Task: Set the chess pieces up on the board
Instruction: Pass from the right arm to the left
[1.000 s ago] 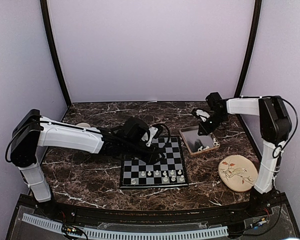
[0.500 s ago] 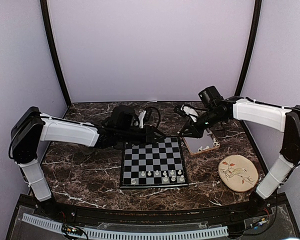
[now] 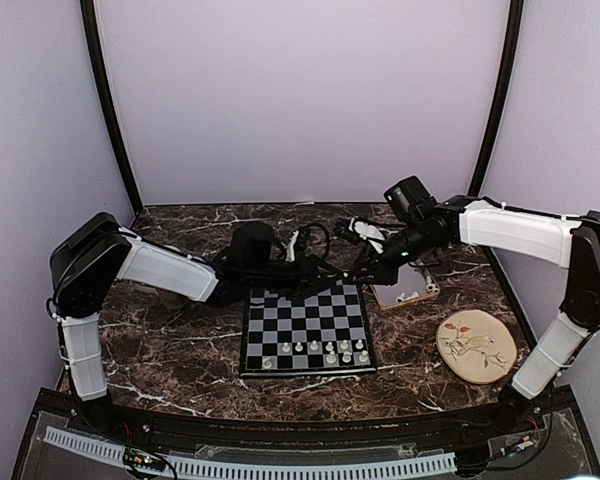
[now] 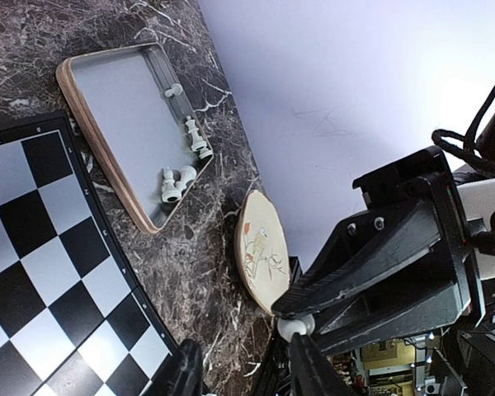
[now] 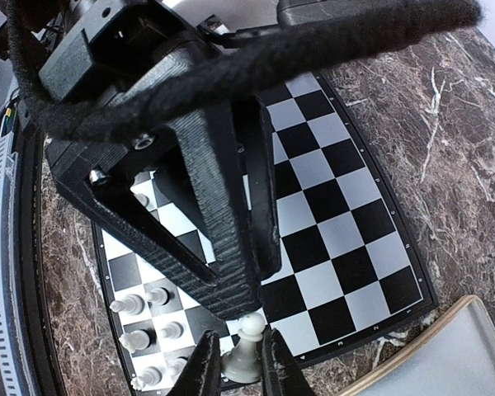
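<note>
The board (image 3: 302, 312) lies at the table's middle, with several white chess pieces (image 3: 315, 350) on its two near rows. My right gripper (image 3: 363, 266) hangs over the board's far right corner. In the right wrist view it (image 5: 241, 363) is shut on a white pawn (image 5: 246, 356). My left gripper (image 3: 300, 246) faces it from the left. In the left wrist view it (image 4: 243, 373) is open, and the pawn's round head (image 4: 297, 328) sits beside its right finger. More pieces (image 4: 184, 165) lie in the tray (image 4: 115, 115).
The grey tray (image 3: 408, 283) sits right of the board. A round cream plate with a bird drawing (image 3: 472, 346) lies at the near right. Purple walls close in the back and sides. The left gripper's black body (image 5: 190, 165) fills much of the right wrist view.
My right gripper has swung left from the tray to the board's far edge with a pawn. My left gripper has drawn back off the board and now faces it.
</note>
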### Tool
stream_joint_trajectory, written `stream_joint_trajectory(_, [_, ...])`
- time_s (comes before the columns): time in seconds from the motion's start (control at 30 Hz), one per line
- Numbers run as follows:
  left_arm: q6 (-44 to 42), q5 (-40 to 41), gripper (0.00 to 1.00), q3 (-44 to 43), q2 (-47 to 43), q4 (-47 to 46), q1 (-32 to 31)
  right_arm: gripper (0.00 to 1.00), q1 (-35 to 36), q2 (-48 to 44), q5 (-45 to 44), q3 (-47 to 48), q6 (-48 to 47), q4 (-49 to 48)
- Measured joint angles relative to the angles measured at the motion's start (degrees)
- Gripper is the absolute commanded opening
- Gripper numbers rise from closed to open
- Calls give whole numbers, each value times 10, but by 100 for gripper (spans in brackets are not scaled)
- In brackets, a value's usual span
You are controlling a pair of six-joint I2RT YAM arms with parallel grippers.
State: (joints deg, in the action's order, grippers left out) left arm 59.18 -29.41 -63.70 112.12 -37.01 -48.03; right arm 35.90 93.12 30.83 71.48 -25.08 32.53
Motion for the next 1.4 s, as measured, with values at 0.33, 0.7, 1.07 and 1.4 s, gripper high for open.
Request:
stream_joint_trajectory(0.33, [43,-25,36,-3,18,-63,2,17,0,2,-3,2,0,2])
stream_joint_trajectory(0.7, [71,-28,35,-3,22,-120,2,16,5,10,-2,6,1,0])
stream_joint_trajectory(1.07, [74,-33,24,-8,35,-119,2,16,5,10,-4,6,2,0])
stream_joint_trajectory(1.4, [68,-38,14,-28,46,-90,2,16,4,11,-16,6,4,7])
